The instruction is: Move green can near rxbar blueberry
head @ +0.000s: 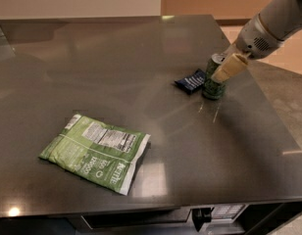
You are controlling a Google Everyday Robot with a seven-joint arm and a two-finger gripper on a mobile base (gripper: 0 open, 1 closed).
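The green can [212, 83] stands upright on the dark table, right of centre towards the far right side. The rxbar blueberry [191, 81], a small flat navy wrapper, lies just left of the can, touching or almost touching it. My gripper [218, 75] reaches in from the upper right on its grey arm [271, 26]. It is at the can's upper right side and overlaps the can's top edge. Part of the can is hidden behind it.
A large flat green chip bag [97, 151] lies at the front left of the table. The table's right edge [276, 111] runs close beside the can. The front edge [151, 205] is at the bottom.
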